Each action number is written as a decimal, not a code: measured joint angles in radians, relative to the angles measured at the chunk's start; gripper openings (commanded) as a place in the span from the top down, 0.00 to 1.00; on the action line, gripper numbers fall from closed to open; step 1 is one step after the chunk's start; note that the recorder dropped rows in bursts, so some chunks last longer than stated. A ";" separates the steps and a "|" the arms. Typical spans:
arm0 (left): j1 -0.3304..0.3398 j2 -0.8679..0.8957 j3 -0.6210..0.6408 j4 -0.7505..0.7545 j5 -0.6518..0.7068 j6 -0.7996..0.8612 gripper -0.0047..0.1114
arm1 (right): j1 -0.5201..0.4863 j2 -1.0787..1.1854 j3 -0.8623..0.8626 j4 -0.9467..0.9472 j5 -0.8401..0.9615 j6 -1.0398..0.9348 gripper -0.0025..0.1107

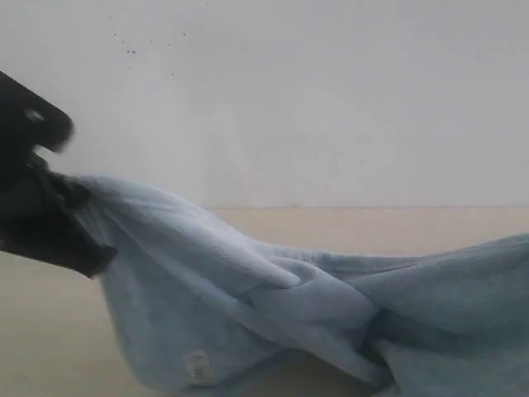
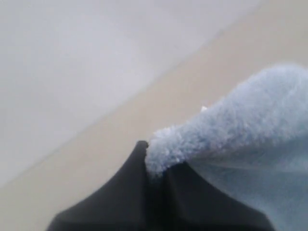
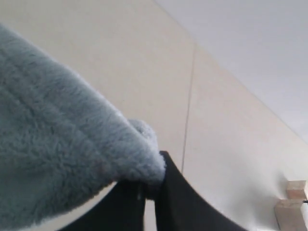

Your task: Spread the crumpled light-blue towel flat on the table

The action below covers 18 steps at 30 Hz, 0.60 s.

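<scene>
The light-blue towel [image 1: 248, 306] hangs stretched and twisted above the beige table [image 1: 372, 227], its small white care tag [image 1: 197, 366] low at the front. My left gripper [image 1: 70, 203] holds a corner at the left, lifted above the table. In the left wrist view the black fingers [image 2: 130, 192] are shut on a fluffy corner of the towel [image 2: 240, 125]. In the right wrist view my right gripper [image 3: 151, 185] pinches another towel corner [image 3: 62, 154] over the table [image 3: 144, 62]. The right gripper is outside the exterior view.
A white wall with small dark specks [image 1: 132, 50] rises behind the table. Small light wooden blocks [image 3: 293, 199] sit at the lower right edge of the right wrist view. A thin seam [image 3: 188, 106] runs across the table top.
</scene>
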 measured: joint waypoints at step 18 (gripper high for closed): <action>0.000 -0.585 0.188 -0.004 -0.279 0.106 0.93 | 0.000 -0.356 -0.268 0.089 0.254 -0.209 0.94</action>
